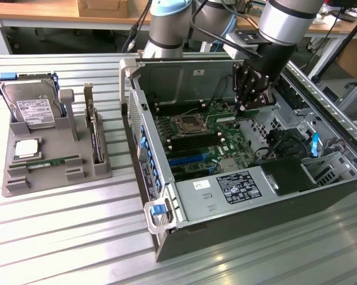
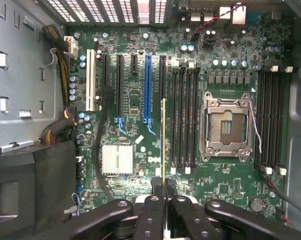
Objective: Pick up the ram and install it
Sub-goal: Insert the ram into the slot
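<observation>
Ram (image 2: 163, 145) gripped edge-on by the jaws, long axis parallel to black memory slots (image 2: 183, 115)

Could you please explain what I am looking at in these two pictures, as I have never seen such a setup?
A robot arm works over an open computer case on a metal table. One picture is taken from a camera off the arm; the other from a camera on its wrist, looking at the motherboard. Its tool grips the ram, a thin memory stick seen edge-on, above the board. Beside the case, a grey holder carries a hard drive and a second stick.
</observation>
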You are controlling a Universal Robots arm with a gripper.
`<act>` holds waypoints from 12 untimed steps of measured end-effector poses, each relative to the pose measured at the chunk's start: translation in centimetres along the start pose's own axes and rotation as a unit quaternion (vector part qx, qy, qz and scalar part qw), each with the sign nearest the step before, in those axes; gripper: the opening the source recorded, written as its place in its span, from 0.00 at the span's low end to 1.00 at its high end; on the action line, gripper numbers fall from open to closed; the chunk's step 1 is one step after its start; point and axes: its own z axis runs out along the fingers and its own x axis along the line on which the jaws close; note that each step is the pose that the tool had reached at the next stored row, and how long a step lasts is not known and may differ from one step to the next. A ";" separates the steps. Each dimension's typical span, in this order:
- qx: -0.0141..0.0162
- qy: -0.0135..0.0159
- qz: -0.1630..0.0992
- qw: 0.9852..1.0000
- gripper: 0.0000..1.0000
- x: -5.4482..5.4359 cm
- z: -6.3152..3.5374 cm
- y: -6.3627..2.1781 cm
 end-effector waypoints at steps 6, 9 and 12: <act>0.000 0.000 0.000 1.000 0.12 0.0 0.40 0.00; 0.000 0.000 0.000 1.000 0.12 0.0 0.54 0.00; 0.000 0.000 0.000 1.000 0.12 0.0 0.69 0.00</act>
